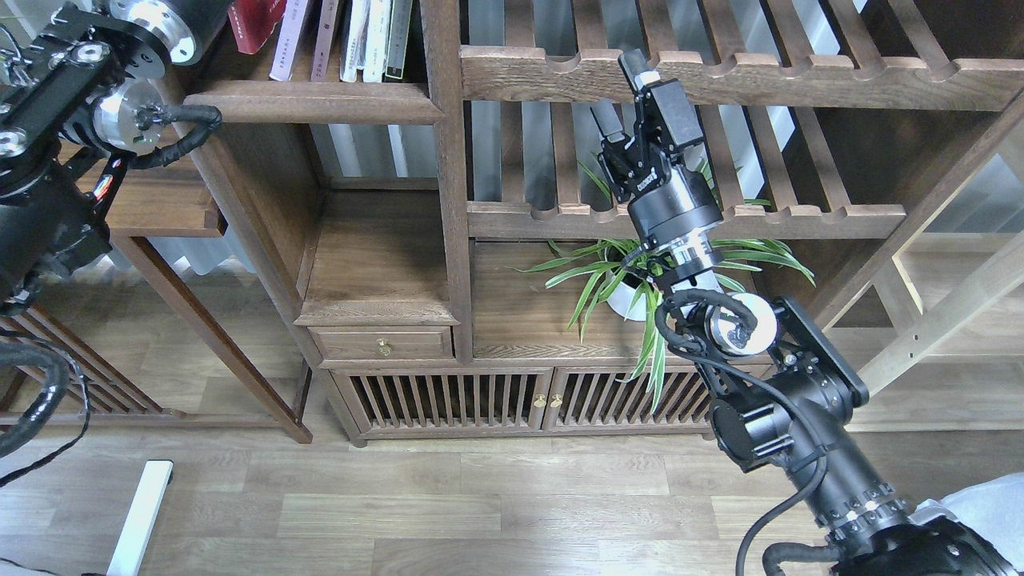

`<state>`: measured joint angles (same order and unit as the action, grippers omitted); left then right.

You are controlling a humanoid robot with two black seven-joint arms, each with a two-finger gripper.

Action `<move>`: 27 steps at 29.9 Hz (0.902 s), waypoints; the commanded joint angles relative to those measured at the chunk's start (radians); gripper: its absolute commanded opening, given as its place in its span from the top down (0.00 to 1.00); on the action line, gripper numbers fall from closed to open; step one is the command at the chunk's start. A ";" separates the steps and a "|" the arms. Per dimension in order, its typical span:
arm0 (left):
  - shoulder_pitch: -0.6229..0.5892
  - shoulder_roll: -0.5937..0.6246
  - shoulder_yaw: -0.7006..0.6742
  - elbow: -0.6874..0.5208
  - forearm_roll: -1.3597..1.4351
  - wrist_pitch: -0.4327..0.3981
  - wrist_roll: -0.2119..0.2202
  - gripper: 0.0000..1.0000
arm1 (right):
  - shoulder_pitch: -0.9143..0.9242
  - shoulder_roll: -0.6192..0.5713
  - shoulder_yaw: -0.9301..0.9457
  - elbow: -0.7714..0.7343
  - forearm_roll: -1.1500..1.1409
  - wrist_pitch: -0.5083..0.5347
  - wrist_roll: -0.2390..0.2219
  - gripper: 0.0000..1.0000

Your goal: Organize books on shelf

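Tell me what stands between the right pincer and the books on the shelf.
In the head view, a vertical wooden post of the bookcase separates the right pincer from the books standing on the shelf; the pincer holds nothing.

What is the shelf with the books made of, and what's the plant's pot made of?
The shelf looks like solid dark-brown wood with a matte finish: grain lines show along its rounded front edge. The plant's pot looks like smooth white ceramic or plastic; leaves hide most of it, so I can't be sure.

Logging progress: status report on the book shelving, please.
Right tool open, empty, raised before the slatted rack. Left tool out of view. Books upright on the shelf, top left. Potted plant below right arm.
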<state>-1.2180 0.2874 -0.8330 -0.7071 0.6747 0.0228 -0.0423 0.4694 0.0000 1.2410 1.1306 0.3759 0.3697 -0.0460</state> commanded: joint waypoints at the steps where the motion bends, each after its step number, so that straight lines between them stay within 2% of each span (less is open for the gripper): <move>1: 0.000 -0.001 0.002 0.000 -0.001 0.002 0.001 0.85 | 0.000 0.000 0.000 0.000 0.000 0.000 0.000 0.09; 6: 0.000 -0.002 0.003 0.000 -0.001 0.008 0.002 0.81 | 0.000 0.000 0.000 0.000 0.000 0.000 0.000 0.09; 27: 0.000 0.001 0.029 0.000 -0.001 0.009 -0.019 0.77 | 0.002 0.000 0.012 0.000 0.000 0.000 0.000 0.09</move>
<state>-1.2180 0.2860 -0.8044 -0.7073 0.6734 0.0300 -0.0619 0.4709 0.0000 1.2531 1.1306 0.3759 0.3697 -0.0460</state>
